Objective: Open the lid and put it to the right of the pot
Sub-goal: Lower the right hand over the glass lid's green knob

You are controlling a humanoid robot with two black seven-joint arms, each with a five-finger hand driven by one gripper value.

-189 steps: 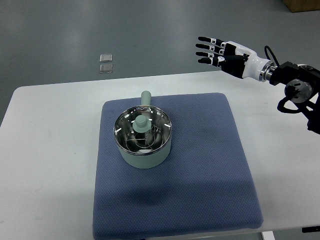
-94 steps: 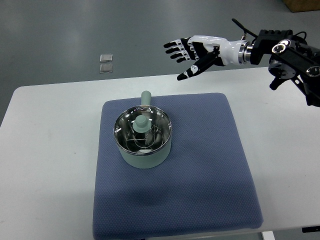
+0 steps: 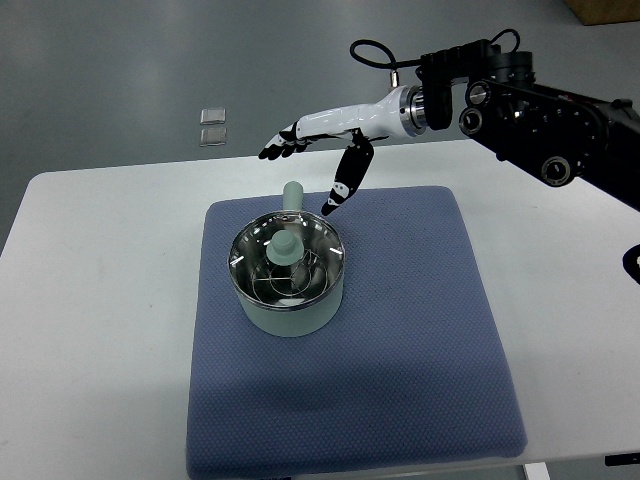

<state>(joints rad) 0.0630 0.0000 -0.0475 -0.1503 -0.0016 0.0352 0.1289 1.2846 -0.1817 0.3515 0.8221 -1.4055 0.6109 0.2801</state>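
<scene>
A pale green pot (image 3: 288, 305) stands on the blue mat (image 3: 400, 330), its handle (image 3: 292, 194) pointing away from me. A glass lid with a steel rim (image 3: 318, 236) and a pale green knob (image 3: 284, 247) sits on the pot. My right hand (image 3: 305, 160) reaches in from the right, hovering above and behind the pot near the handle. Its fingers (image 3: 280, 146) are spread and the thumb (image 3: 343, 183) points down toward the lid's rim. It holds nothing. No left arm shows.
The mat lies on a white table (image 3: 90, 300). The black right arm (image 3: 530, 90) crosses the upper right. Two small clear squares (image 3: 211, 127) lie on the grey floor beyond the table.
The right hand has swept left and down from the far right, coming over the back of the pot. The pot and lid have not moved.
</scene>
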